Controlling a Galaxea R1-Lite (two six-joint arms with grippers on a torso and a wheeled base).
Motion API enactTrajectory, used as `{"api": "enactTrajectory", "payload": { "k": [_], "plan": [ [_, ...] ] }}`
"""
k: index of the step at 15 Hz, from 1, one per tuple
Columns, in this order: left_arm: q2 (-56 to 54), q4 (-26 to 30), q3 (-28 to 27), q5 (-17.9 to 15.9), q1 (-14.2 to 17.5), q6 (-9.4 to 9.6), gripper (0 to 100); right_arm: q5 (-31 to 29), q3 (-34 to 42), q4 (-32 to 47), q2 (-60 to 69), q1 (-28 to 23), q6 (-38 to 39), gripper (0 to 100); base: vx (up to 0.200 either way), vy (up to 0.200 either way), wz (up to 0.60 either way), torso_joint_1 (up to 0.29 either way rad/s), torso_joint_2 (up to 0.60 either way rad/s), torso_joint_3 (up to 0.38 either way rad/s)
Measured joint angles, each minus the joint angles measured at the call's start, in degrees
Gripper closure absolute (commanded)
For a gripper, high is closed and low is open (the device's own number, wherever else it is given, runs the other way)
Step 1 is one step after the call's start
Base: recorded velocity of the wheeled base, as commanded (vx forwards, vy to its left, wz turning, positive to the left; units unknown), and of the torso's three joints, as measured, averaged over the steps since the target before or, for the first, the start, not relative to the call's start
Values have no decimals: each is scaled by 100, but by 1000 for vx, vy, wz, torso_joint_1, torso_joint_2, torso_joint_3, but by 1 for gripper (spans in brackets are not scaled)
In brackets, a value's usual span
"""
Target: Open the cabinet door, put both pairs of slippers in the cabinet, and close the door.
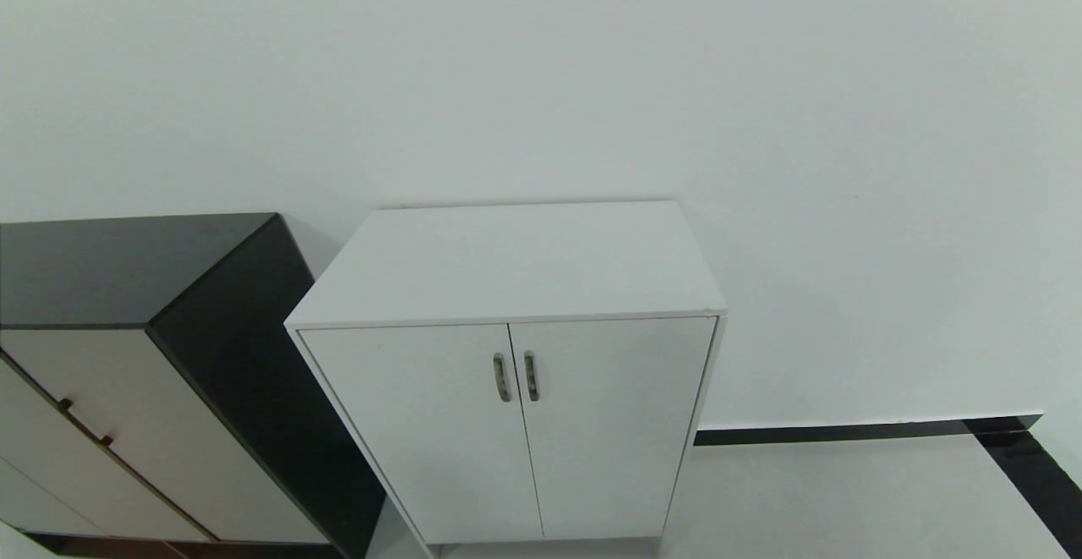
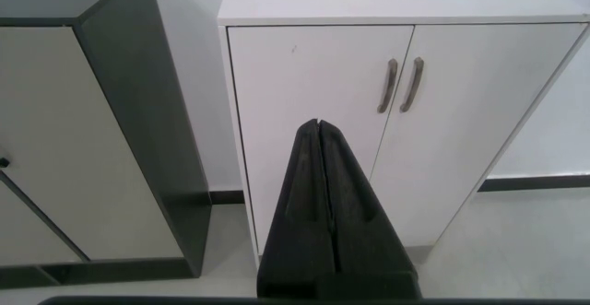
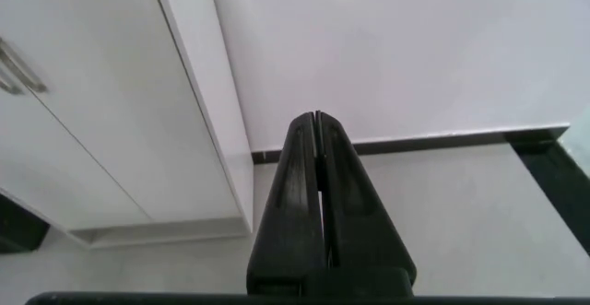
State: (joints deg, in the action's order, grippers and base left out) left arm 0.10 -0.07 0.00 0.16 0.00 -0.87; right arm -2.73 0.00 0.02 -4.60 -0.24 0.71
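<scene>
A white cabinet [image 1: 507, 288] with two doors stands against the wall, both doors closed. Two metal handles [image 1: 516, 376] sit side by side at the middle seam. My left gripper [image 2: 318, 125] is shut with nothing in it, some way in front of the left door [image 2: 313, 84], and the handles [image 2: 401, 86] lie off to one side of it. My right gripper [image 3: 316, 118] is shut and empty too, pointing at the floor and wall beside the cabinet's right side panel [image 3: 217, 102]. A handle [image 3: 18, 70] shows on the right door.
A black and beige cabinet [image 1: 127, 356] stands close on the left of the white one, with a narrow gap between them. A black skirting strip [image 1: 845, 432] runs along the wall on the right. Open floor [image 1: 845, 500] lies to the right of the white cabinet.
</scene>
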Motion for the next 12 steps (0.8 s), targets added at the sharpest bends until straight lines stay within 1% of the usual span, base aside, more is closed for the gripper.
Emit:
{"api": "enactTrajectory", "payload": {
  "k": [4,12],
  "plan": [
    [0,0,0,-2,0,0,100,0,-2,-5,369,0,16,100,0,0,0,0,0,0],
    [0,-6,0,27,0,35,100,0,0,-13,473,6,90,100,0,0,0,0,0,0]
  ]
}}
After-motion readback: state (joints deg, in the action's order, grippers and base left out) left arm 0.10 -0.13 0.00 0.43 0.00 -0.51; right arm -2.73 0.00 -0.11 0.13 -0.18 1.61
